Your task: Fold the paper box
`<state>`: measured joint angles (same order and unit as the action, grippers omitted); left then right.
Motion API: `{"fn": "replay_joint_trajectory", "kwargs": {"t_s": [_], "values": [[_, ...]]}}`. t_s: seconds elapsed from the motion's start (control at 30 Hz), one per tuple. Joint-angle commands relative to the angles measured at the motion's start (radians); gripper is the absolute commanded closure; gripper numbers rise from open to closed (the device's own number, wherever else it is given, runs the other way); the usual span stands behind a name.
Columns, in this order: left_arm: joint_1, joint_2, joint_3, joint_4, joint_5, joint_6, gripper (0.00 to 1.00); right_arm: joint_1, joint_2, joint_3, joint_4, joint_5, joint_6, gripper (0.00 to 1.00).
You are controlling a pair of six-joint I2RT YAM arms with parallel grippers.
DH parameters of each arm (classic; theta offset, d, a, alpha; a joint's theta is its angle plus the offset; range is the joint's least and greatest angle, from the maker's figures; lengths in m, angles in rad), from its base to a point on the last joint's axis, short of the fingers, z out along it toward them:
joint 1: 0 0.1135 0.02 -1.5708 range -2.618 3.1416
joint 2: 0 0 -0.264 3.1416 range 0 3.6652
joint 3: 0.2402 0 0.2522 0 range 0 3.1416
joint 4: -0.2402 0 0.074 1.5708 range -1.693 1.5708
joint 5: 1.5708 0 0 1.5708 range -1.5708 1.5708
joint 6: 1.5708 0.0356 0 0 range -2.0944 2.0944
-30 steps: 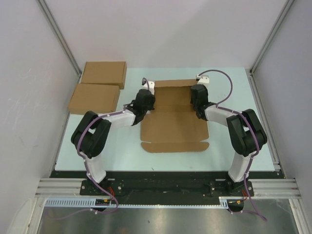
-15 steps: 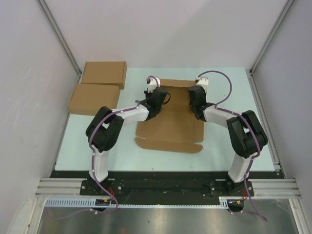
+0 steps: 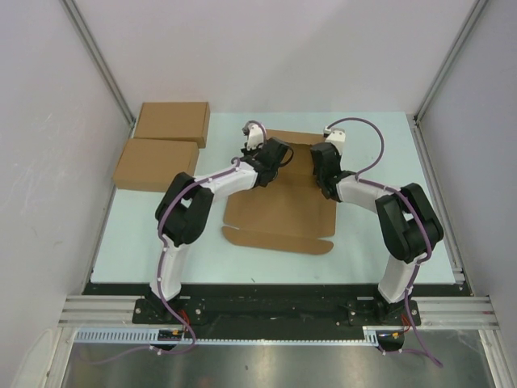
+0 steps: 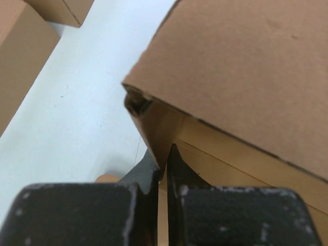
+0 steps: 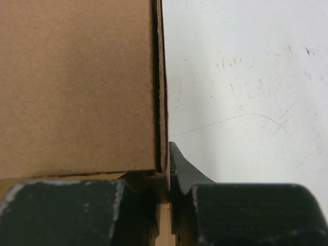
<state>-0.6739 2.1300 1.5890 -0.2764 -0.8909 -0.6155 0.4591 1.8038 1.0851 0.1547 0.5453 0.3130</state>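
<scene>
**Inspector A:** Subject and location?

**Inspector B:** The paper box [image 3: 279,202] lies in the middle of the table [image 3: 380,162], partly formed. Its front flap [image 3: 279,241] is flat toward the arm bases and its far end sits between the two grippers. Two made-up boxes [image 3: 171,122] stand close together at the far left.

**A:** Hazards from here?

**B:** Three, in my judgement.
- Both holds are on thin cardboard edges. If one arm pulls harder than the other, a wall could crease away from its score line or tear at a slit.
- Nothing pins the near half, so the whole sheet may skid across the table.
- The broad panel above the left wrist camera looks only part-folded. It may spring back if the pinch slips.

**A:** State of the jaws?

**B:** The left gripper [image 4: 164,160] is clenched, and the left side wall [image 4: 154,128] appears nipped between its fingers [image 4: 177,171]. The right gripper [image 5: 166,177] is closed on the right side wall [image 5: 162,102]. One finger [image 5: 184,171] shows outside the wall and the other is hidden under the cardboard.

**A:** Arm poses?

**B:** The left arm reaches diagonally across, with its elbow raised near the box's left edge and its forearm stretched to the far left corner. That leaves little reach in reserve. The right arm is folded, with its elbow high at the right and its forearm angled inward to the far right corner.
</scene>
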Motion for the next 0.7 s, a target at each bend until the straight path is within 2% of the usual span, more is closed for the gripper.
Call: {"fn": "replay_joint_trajectory", "kwargs": {"t_s": [0.0,0.13,0.27,0.33,0.37,0.47,0.67], "values": [[0.037,0.05,-0.036,-0.23,-0.049,-0.104,0.99,0.026,-0.017,0.004,-0.092,-0.018,0.075,1.0],[0.037,0.006,-0.093,-0.172,-0.027,-0.087,1.0,0.026,-0.015,0.004,-0.09,-0.036,0.077,1.0],[0.033,-0.064,-0.207,0.028,0.067,0.028,1.0,0.041,-0.035,0.004,-0.083,-0.076,0.052,0.98],[0.034,-0.088,-0.238,0.057,0.082,0.043,1.0,0.053,-0.044,0.004,-0.083,-0.08,0.044,0.88],[0.033,-0.094,-0.241,0.059,0.084,0.048,1.0,0.055,-0.053,0.004,-0.086,-0.081,0.044,0.77],[0.031,-0.116,-0.245,0.063,0.099,0.074,0.99,0.059,-0.075,0.003,-0.102,-0.084,0.051,0.63],[0.033,-0.223,-0.371,0.184,0.119,0.086,0.99,0.095,-0.139,-0.025,-0.118,-0.067,0.041,0.48]]}}
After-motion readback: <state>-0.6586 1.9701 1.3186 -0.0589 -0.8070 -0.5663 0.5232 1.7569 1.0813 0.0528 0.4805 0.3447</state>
